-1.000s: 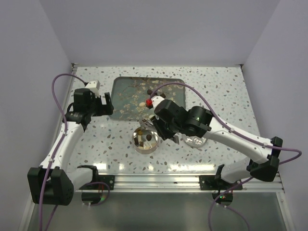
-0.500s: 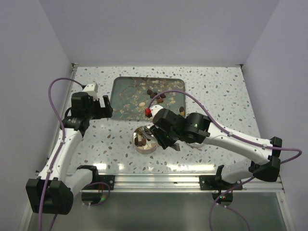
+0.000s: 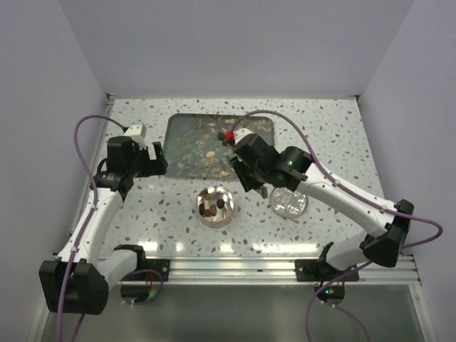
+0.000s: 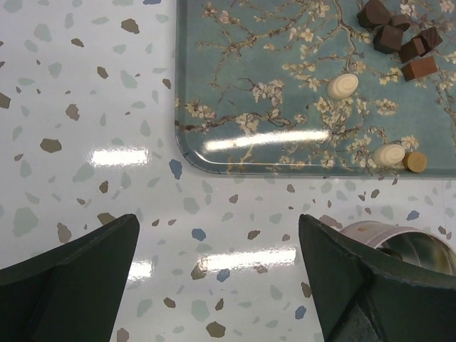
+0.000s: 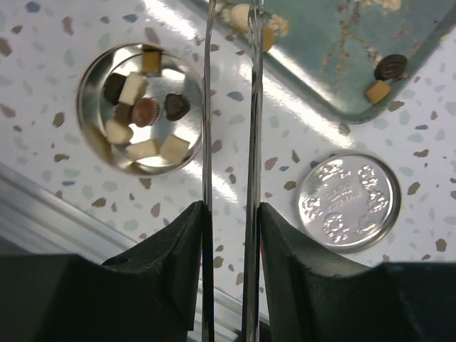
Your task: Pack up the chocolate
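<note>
1. Counting what is packed, you have about eight pieces of chocolate (image 5: 147, 110) in the open round tin (image 5: 83, 100), which stands by the middle of the table's (image 3: 335, 128) near edge.
2. More waits on the tray (image 4: 249, 57) toward the table's far edge: a dark cluster (image 4: 395, 32) further in, a cream piece (image 4: 343, 85) mid-tray, a cream one and a tan one at its near edge, and two more in its near right corner.
3. Your right gripper (image 5: 231, 85) hangs over the tray's near edge, its long thin blades partly parted with nothing seen between them.
4. Your left gripper (image 4: 217, 249) is spread wide and empty over the table, just off the tray's near left corner.
5. The lid (image 5: 347, 200) lies flat on the table, right of the tin and apart from it.
6. You look roughly midway: more fetching is left, and probably the lid too.
</note>
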`<action>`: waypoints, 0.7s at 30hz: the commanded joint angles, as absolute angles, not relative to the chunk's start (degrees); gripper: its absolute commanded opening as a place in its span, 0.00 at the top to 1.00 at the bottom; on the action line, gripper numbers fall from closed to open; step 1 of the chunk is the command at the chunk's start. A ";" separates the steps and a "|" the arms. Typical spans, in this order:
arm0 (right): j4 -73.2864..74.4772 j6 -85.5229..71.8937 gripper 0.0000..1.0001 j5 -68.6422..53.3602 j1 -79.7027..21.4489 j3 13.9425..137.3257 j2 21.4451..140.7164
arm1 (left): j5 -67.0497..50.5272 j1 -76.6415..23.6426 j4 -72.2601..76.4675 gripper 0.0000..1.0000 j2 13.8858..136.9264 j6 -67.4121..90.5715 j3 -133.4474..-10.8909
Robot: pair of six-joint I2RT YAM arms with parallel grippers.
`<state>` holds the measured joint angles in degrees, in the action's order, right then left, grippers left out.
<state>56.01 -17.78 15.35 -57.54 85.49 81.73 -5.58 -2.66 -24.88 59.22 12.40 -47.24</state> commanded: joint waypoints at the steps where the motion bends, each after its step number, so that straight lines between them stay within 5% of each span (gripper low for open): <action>1: 51.25 -13.37 0.61 16.26 -51.79 87.54 84.19 | -5.36 -2.29 -23.38 0.00 59.68 11.25 -49.39; 21: 42.89 -9.14 0.53 15.56 -41.31 85.17 96.68 | -3.87 -2.29 -23.56 0.00 60.73 8.70 -49.31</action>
<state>45.69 -9.82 15.53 -42.57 85.32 96.40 -4.23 -2.66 -24.91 60.34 9.82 -47.35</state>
